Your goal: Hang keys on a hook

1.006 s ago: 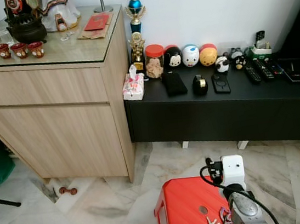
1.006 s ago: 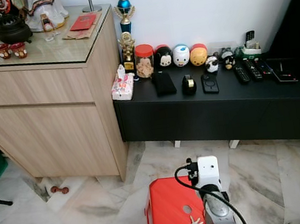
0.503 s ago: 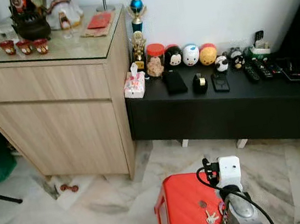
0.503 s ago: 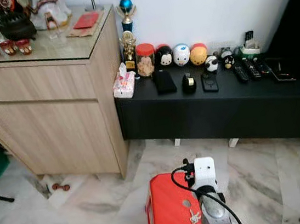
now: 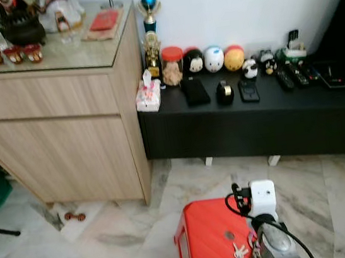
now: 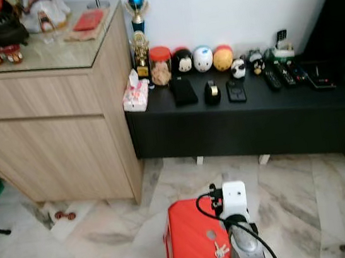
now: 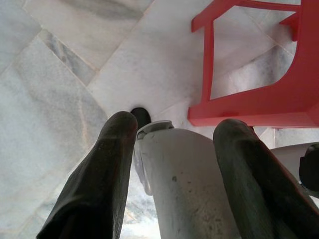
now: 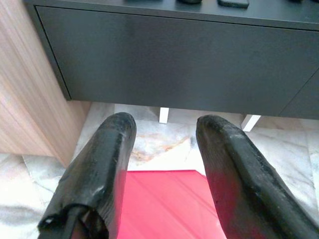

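A small bunch of silver keys (image 5: 239, 252) lies on top of a red plastic stool (image 5: 206, 239), close against my right arm's silver forearm (image 5: 273, 243). In the right wrist view my right gripper (image 8: 164, 124) is open over the stool top (image 8: 164, 199) and points at the black cabinet front (image 8: 189, 55), with nothing between its fingers (image 8: 107, 149). My left gripper (image 7: 174, 124) hangs open and idle, pointing down at the marble floor (image 7: 55, 84) beside the stool's leg (image 7: 207, 59).
Ahead stands a low black cabinet (image 5: 254, 124) carrying round toys, remotes and a phone. A wooden sideboard (image 5: 57, 125) with a glass top is at the left. A tissue pack (image 5: 148, 95) sits on the black cabinet beside it. A small dumbbell (image 5: 74, 216) lies on the floor.
The whole picture has shifted a little, so the camera moved. The keys still lie on the stool and my right arm stays beside them.
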{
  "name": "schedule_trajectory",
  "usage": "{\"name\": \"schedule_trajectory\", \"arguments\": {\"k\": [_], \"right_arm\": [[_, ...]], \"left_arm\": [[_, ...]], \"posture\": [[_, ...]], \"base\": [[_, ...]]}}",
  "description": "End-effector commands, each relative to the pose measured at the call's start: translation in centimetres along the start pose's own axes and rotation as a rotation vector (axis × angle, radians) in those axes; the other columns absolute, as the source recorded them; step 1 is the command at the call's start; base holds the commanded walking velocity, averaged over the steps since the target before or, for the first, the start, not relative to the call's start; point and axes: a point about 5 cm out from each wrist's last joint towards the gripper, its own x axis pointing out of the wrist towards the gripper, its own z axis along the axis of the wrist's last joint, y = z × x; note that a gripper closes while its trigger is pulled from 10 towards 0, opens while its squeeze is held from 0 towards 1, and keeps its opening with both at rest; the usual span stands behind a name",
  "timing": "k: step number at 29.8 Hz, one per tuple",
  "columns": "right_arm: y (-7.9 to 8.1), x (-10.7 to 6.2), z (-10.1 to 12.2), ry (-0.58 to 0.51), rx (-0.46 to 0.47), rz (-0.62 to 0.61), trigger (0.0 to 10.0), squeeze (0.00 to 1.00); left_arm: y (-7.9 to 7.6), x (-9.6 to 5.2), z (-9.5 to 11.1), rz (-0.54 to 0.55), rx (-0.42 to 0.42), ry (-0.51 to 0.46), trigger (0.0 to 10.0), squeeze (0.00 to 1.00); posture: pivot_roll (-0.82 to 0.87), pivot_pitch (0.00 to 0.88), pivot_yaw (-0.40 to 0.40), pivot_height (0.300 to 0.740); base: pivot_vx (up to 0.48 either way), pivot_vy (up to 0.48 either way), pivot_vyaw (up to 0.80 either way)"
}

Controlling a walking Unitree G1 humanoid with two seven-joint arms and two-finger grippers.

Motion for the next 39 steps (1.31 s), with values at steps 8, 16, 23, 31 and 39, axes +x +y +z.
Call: {"name": "schedule_trajectory", "arguments": {"k": [8, 16, 23, 31, 39], "right_arm": [[-0.21, 0.03, -0.05, 0.013, 0.008, -0.01, 10.0, 0.0], [-0.21, 0.0, -0.18, 0.021, 0.011, -0.013, 10.0, 0.0], [-0.25, -0.02, -0.28, 0.028, 0.013, -0.013, 10.0, 0.0], [-0.35, 0.2, 0.0, 0.025, 0.017, -0.015, 10.0, 0.0], [-0.36, 0.2, 0.0, 0.026, 0.019, -0.014, 10.0, 0.0]], "left_arm": [[-0.03, -0.18, -0.66, -0.012, -0.009, 0.015, 10.0, 0.0], [0.05, -0.15, -0.58, -0.008, -0.007, 0.018, 10.0, 0.0], [0.02, -0.14, -0.52, -0.011, -0.01, 0.016, 10.0, 0.0], [0.06, -0.15, -0.53, -0.007, -0.005, 0.015, 10.0, 0.0], [0.09, -0.17, -0.6, -0.005, -0.004, 0.018, 10.0, 0.0]], "posture": [[0.1, 0.0, -0.085, 0.74], [0.11, 0.0, -0.085, 0.74], [0.1, 0.0, -0.085, 0.74], [0.1, 0.0, -0.084, 0.74], [0.1, 0.0, -0.085, 0.74]], "base": [[0.0, 0.0, 0.0], [-0.033, 0.0, 0.0], [-0.292, 0.0, 0.0], [-0.219, 0.0, 0.0], [0.0, 0.0, 0.0]]}}
